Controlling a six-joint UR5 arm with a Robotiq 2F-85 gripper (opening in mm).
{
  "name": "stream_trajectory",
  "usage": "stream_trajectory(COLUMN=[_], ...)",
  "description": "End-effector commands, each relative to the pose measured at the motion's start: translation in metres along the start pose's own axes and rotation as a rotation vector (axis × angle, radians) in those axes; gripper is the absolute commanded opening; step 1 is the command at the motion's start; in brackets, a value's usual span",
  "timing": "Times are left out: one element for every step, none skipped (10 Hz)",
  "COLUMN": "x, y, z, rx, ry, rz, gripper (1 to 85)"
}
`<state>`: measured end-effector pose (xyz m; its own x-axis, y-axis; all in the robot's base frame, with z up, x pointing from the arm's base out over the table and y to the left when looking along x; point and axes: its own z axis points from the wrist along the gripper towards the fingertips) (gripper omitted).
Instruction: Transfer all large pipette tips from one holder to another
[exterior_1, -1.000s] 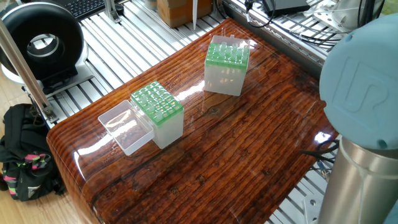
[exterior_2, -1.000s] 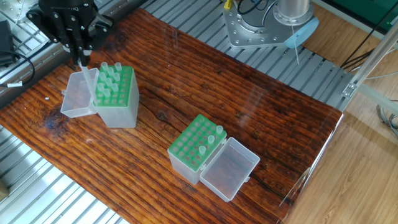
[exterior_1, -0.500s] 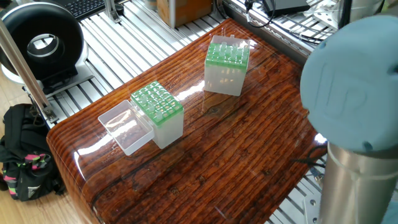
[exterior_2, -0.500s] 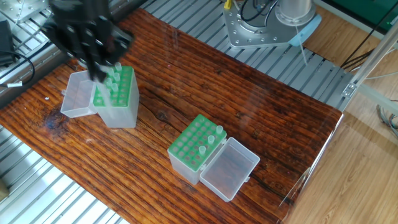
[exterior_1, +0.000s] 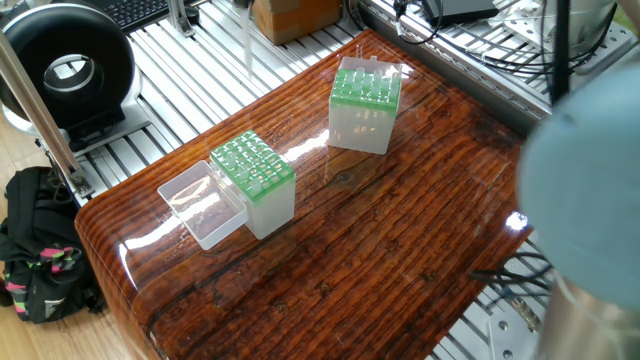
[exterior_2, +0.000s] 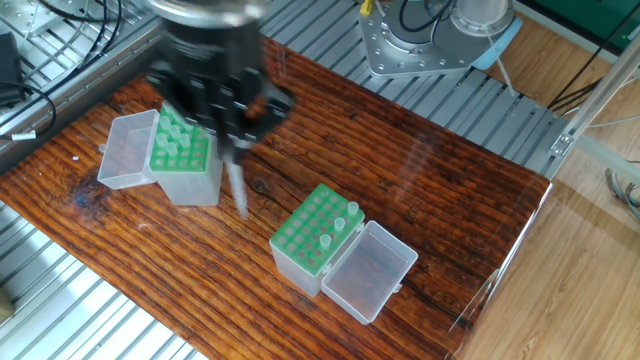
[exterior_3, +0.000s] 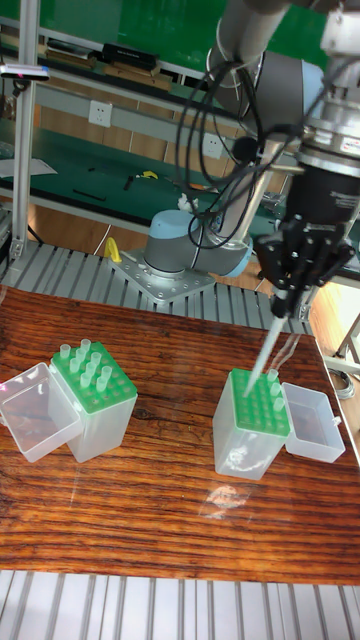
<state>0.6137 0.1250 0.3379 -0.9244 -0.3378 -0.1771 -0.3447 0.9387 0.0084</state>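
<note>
Tall fixed view: the gripper (exterior_3: 284, 308) hangs above the table, fingers clenched on the wide top of one large pipette tip (exterior_3: 265, 358), which points down and a little aslant. The point is clear of the green grid, touching nothing. In the other fixed view the gripper (exterior_2: 230, 140) is motion-blurred, with the held tip (exterior_2: 239, 192) showing over the bare wood between the two boxes. The left holder (exterior_2: 190, 185) carries most of the remaining tips (exterior_2: 176, 150), standing upright in its grid. The right holder (exterior_2: 298, 262) has only a few seated tips (exterior_2: 340, 222) near its lid side, with many holes open. The two views disagree on how near the tip is to the right holder, so treat that as undetermined. Judgement: you are in the carry step of one transfer, early in the task. Next, line the point up over a free hole in the right holder, bring the tip vertical, lower it until it seats, then release. Watch the slant, since the point could catch the grid.
</note>
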Motion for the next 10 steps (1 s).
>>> stream_trajectory(x=[-0.005,-0.012,-0.015,-0.019,-0.023,-0.025,-0.024,-0.021,-0.017,-0.012], y=[0.039,0.055,0.059,0.06,0.058,0.058,0.058,0.058,0.058,0.056], z=[0.013,0.016,0.021,0.028,0.035,0.041,0.044,0.046,0.049,0.052], rx=[-0.066,-0.107,-0.094,-0.079,-0.068,-0.061,-0.051,-0.038,-0.027,-0.015], ry=[-0.048,-0.063,-0.063,-0.067,-0.073,-0.075,-0.072,-0.065,-0.061,-0.059], rz=[0.02,0.031,0.041,0.049,0.049,0.048,0.051,0.052,0.055,0.054], gripper=[1.0,1.7,1.7,1.3,1.3,1.3,1.3,1.0,1.0,1.0])
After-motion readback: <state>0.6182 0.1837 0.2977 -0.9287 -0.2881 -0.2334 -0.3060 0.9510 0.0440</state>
